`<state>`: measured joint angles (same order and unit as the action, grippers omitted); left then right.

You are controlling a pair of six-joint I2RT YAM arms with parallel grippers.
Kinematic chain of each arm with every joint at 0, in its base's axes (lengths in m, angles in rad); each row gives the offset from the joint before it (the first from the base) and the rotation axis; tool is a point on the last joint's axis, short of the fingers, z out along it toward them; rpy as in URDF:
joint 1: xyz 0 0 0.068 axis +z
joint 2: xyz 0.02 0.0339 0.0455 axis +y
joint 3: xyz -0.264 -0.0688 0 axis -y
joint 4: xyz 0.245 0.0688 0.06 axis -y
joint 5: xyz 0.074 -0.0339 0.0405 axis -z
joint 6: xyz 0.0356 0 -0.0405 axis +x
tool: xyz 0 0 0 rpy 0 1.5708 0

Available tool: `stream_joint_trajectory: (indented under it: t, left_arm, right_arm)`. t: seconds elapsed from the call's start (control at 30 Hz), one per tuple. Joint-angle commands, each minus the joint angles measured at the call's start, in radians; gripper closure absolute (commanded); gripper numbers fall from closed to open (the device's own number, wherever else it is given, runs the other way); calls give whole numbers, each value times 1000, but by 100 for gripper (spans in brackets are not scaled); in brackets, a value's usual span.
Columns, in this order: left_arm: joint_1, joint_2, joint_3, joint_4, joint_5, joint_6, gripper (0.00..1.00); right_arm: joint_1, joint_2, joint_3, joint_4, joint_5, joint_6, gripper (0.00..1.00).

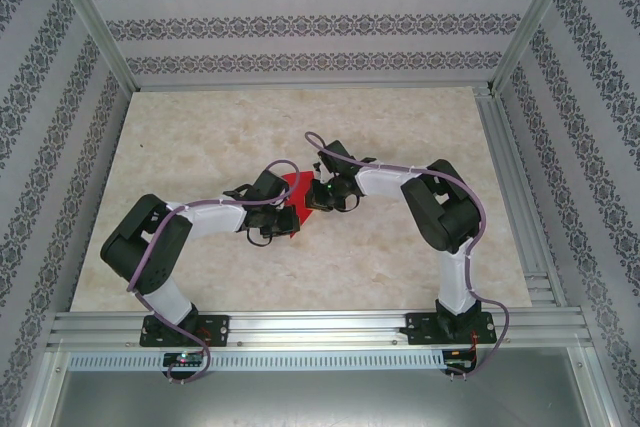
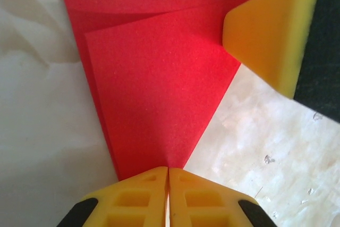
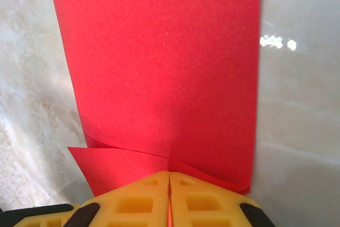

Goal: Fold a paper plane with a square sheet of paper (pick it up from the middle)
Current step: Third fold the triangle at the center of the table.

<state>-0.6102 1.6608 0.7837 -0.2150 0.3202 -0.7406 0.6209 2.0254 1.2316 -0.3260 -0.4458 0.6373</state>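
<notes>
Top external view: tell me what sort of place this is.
Likely a lab robot test cell: marble-look beige tabletop boxed in by silver aluminium frame rails and grey patterned wall panels, two black-and-white robot arms bolted at its edge.

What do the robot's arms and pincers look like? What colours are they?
The left arm and the right arm each have white tube-shaped links between chunky black joints, with a thin purple cable running along them. The left pincer and the right pincer each have two yellow wedge-shaped fingers with square hollows and black parts behind.
</notes>
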Motion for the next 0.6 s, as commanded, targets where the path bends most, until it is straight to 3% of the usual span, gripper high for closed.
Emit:
stream_joint_trajectory:
  t: [0.0, 0.57]
  left_arm:
    - [-24, -10, -51, -149, 55, 43, 89]
    - [-59, -97, -93, -214, 10, 25, 89]
  right_arm:
    - [-15, 61, -3, -76, 115, 8, 91]
    - [-19, 58, -3, -91, 129, 8, 92]
